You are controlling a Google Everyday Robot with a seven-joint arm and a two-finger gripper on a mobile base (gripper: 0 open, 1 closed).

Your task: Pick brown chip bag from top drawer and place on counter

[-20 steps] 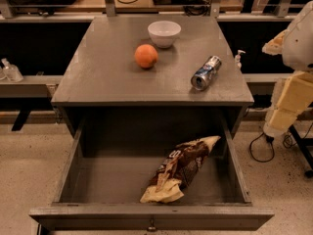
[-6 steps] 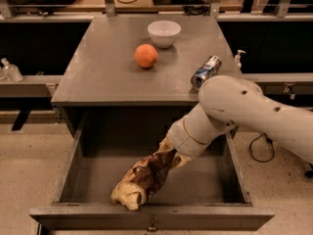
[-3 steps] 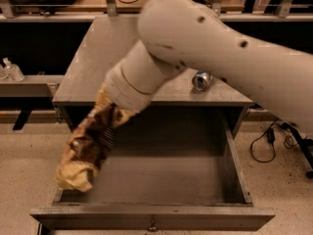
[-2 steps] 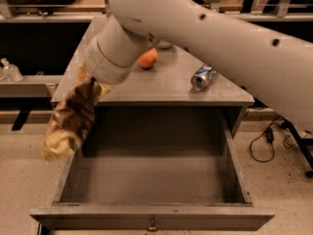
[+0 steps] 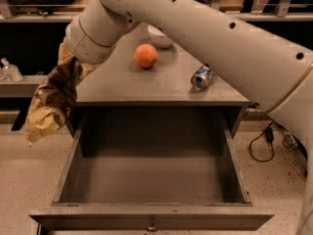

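Note:
The brown chip bag [image 5: 53, 98] hangs in the air at the left, beside the counter's left front corner, its pale end pointing down. My gripper [image 5: 72, 61] is at the bag's upper end and holds it up; the white arm reaches across from the upper right. The top drawer [image 5: 151, 180] is pulled open below and has nothing in it. The grey counter [image 5: 146, 84] lies just right of the bag.
On the counter lie an orange [image 5: 145, 56], a white bowl [image 5: 160, 37] behind it and a soda can [image 5: 201, 77] on its side at the right. A cable [image 5: 264, 143] lies on the floor at the right. A shelf with a clear bottle [image 5: 10, 70] is at the left.
The bag was lifted out of the drawer, swung left and up, and now hangs higher beside the counter's left corner. The drawer is left empty.

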